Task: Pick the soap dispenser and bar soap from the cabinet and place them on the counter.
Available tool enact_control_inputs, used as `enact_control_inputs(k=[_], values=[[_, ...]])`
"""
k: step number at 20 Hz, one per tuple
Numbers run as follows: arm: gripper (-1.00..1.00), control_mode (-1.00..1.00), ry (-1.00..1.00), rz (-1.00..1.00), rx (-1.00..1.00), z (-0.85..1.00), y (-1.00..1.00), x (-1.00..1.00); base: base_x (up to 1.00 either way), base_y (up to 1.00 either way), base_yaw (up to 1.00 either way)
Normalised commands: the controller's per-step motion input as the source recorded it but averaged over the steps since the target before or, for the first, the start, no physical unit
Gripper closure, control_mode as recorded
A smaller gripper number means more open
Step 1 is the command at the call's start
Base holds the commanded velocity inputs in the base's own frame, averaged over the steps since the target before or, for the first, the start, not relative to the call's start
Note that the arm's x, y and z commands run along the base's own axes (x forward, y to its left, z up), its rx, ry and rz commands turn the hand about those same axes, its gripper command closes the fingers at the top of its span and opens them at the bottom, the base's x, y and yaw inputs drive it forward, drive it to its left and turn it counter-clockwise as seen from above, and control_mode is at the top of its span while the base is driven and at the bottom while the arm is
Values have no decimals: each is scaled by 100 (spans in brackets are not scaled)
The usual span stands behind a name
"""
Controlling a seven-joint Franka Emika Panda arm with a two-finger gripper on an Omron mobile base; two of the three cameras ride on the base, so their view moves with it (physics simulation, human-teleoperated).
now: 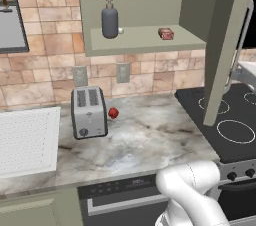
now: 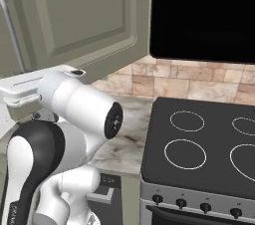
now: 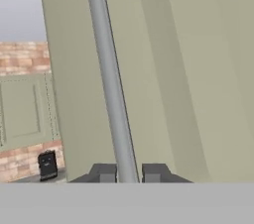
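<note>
Up close, jaws clamp the handle (image 3: 111, 94); the soap dispenser (image 1: 109, 19) sits shelved.

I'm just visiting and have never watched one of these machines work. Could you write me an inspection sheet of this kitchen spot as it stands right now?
Surface: the counter, marbled stone, carries none of the soap items yet.
Job's things: the soap dispenser stands upright on the shelf of the cabinet; the bar soap lies further right on the same shelf. The cabinet door is swung open.
Clutter: a toaster with a small red ball beside it; a small white object by the dispenser.
Grippers: the gripper is shut on the door handle.
Cables: nothing seen.
Surroundings: black stovetop, tiled wall with two outlets.
</note>
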Motion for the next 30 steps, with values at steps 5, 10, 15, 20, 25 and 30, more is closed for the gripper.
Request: enact_control_inputs(k=[5,10,15,20,25,30], values=[[100,-100,-6,6,4,25,-27,-15,0,0,0],[100,-100,-6,6,4,23,-28,-14,0,0,0],[100,-100,-6,7,6,18,-30,-13,0,0,0],[100,-100,-3,7,10,11,-33,-14,0,0,0],[100,-100,0,6,14,0,-33,-9,0,0,0],[100,-100,0,6,15,0,-33,-5,0,0,0]])
